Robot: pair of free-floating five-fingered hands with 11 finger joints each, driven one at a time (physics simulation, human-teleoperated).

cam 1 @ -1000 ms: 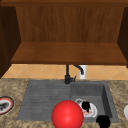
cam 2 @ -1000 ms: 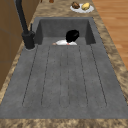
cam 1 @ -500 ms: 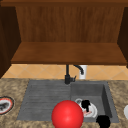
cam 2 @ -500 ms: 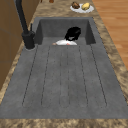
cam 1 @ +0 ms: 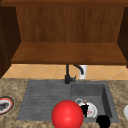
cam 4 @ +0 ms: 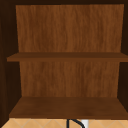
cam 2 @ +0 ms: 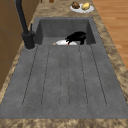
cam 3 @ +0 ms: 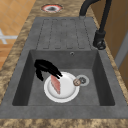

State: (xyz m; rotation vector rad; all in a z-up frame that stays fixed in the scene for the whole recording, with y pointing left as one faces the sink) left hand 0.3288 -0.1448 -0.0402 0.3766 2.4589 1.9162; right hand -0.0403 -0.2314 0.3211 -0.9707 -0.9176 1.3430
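Observation:
A black hand point(cam 3: 45, 65) hangs in the sink basin point(cam 3: 98, 72) near its front wall, which I take for the right hand. Its fingers are stretched down and back to the near end of a pink slice point(cam 3: 56, 84) lying on a white plate point(cam 3: 66, 93). The thumb hangs apart below the palm, and nothing is gripped. The same hand point(cam 1: 84, 110) is over the plate point(cam 1: 93, 110) in the front view, and the hand point(cam 2: 77, 37) is above the plate point(cam 2: 61, 43) in the left side view. A small brown bit point(cam 3: 76, 82) lies by the drain point(cam 3: 82, 80).
A red ball point(cam 1: 67, 115) sits low before the drainboard point(cam 1: 45, 97). The black faucet point(cam 1: 67, 75) stands behind, with a white strip on the wall. A red-rimmed plate point(cam 3: 51, 8) is on the left counter, a food plate point(cam 2: 81, 6) on the right. Cabinet shelves point(cam 4: 67, 107) hang overhead.
The hand has dipped a little lower towards the white plate and the pink slice. Nothing else has moved.

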